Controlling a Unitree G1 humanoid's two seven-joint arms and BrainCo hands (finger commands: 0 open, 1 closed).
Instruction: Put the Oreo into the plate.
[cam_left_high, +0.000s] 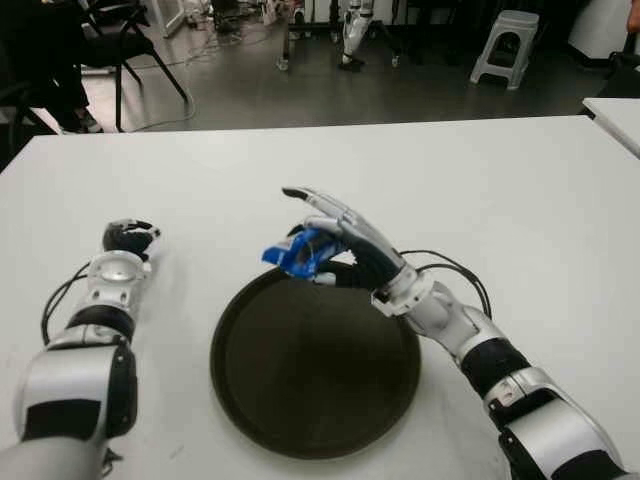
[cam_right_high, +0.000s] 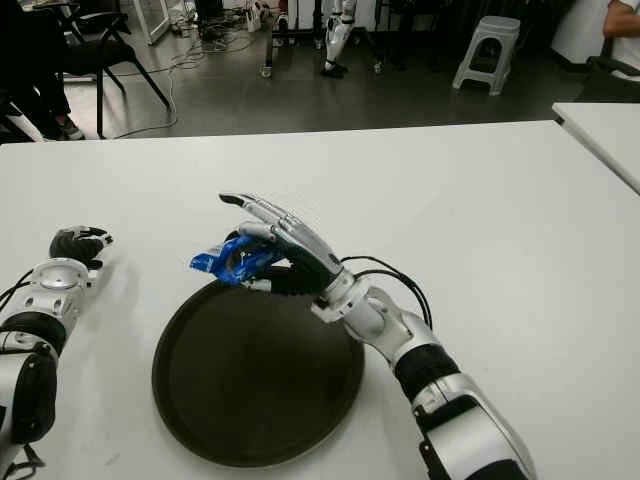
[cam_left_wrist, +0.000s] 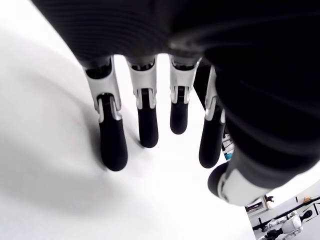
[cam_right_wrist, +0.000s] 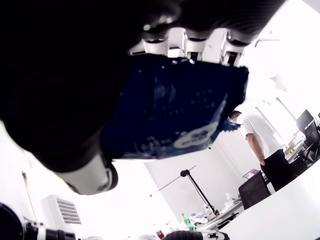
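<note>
Right now the right hand grips the Oreo pack just over the plate's far rim, long axis pointing toward the robot's left (plate centre lies nearer the robot); the left hand shows well left, fingers loose, empty

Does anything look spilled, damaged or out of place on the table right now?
Nothing stands out. The right hand holds the blue Oreo pack over the far rim of the dark plate, which holds nothing yet. The left hand shows left of the plate, holding nothing.
</note>
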